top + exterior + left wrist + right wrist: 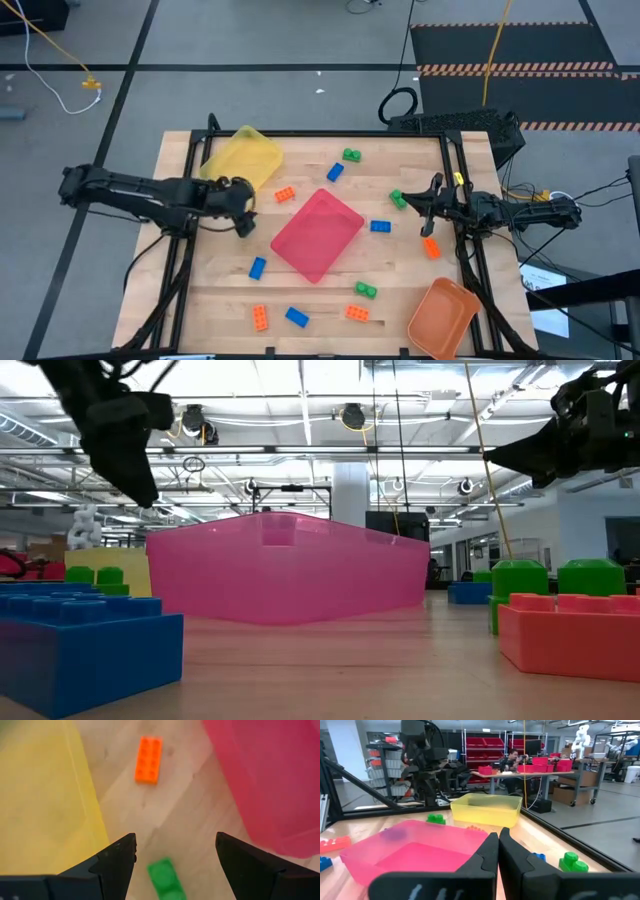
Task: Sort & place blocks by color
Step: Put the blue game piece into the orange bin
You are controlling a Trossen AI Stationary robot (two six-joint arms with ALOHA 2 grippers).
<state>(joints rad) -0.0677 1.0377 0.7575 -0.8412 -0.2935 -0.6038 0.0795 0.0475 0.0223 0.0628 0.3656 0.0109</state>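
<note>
My left tool (175, 855) hangs spread over a green block (167, 879) on the worktop (220, 285), in the gap between the yellow tray (243, 157) and the pink tray (318, 234). I judge this the approach to a pick: next I lower, straddle the studded brick and close. My right tool (498, 851), fingers pressed together and empty, waits just off the pink tray's far side. Other glossy, hard plastic blocks lie scattered around the pink tray; all trays sit empty.

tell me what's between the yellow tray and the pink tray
In the high view, an orange block lies on the bare wood between the yellow tray and pink tray.
</note>
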